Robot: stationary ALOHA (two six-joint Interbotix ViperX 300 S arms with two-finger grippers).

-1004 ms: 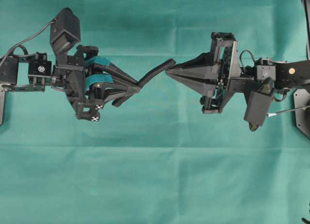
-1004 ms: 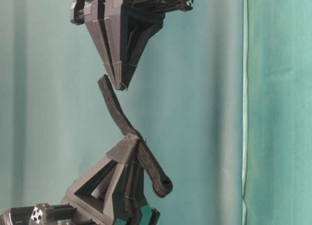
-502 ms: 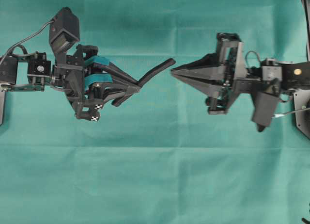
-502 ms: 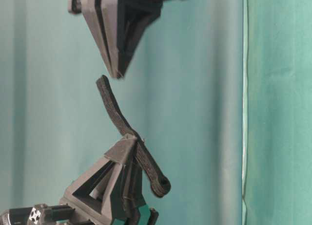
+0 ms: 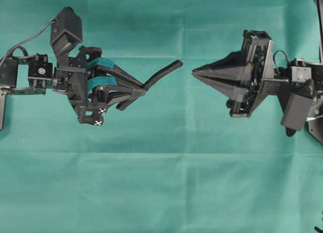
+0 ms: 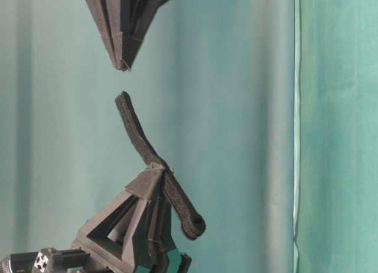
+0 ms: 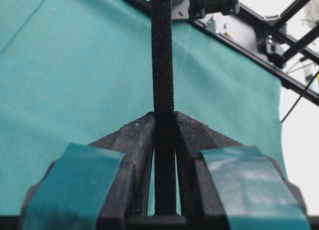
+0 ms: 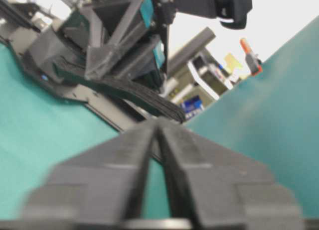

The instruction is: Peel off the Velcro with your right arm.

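We see the table [image 5: 161, 192] draped in green cloth, with both arms held above it. The left gripper [image 5: 143, 91] has its teal-striped fingers [image 7: 134, 155] clamped on the Velcro [image 5: 164, 74], whose long axis runs from 8 o'clock to 2 o'clock in the overhead view, free end pointing at 2. The right gripper [image 5: 194, 71] lies at 3 o'clock from that tip, apart from it, holding nothing; its fingers [image 8: 199, 155] stand together or nearly so.
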